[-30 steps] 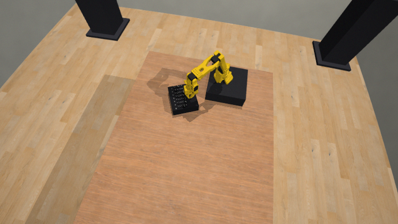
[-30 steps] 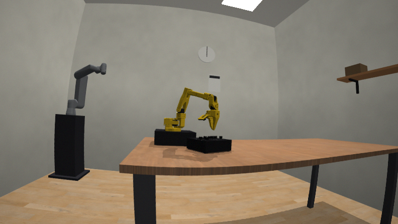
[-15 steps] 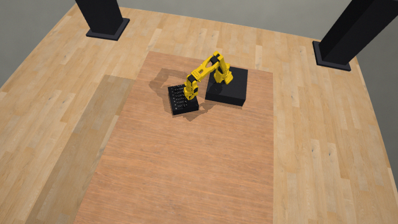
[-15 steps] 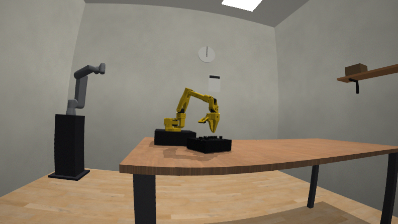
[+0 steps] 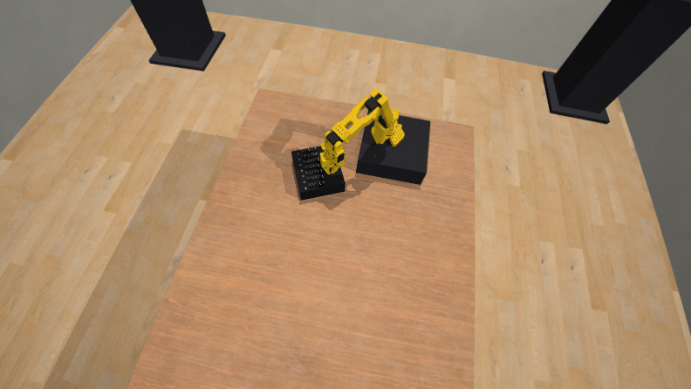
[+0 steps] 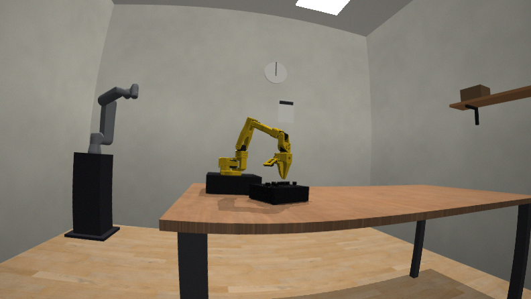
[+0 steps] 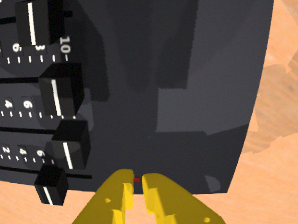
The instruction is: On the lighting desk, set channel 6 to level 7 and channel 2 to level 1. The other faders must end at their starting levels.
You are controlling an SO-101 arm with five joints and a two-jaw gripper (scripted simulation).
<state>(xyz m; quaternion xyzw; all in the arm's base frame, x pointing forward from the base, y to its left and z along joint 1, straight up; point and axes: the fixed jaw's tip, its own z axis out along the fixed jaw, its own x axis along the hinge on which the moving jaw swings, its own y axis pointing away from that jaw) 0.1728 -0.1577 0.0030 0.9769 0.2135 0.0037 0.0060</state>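
Observation:
The lighting desk [image 5: 318, 173] is a black box with several fader rows, sitting on the wooden table next to the arm's black base. In the wrist view the fader knobs [image 7: 64, 104] line the desk's left part, each with a white stripe, near the high end of their printed scales. My gripper [image 7: 137, 189] is shut and empty. Its tips hang just above the desk's plain black panel, to the right of the nearest knobs [image 7: 72, 147] and not touching them. In the exterior view the gripper [image 6: 283, 174] points down just above the desk [image 6: 279, 192].
The arm's black base block [image 5: 393, 149] stands right beside the desk. A grey arm on a black pedestal [image 6: 92, 193] stands off the table at the left. The wooden tabletop shows beyond the desk's end in the wrist view.

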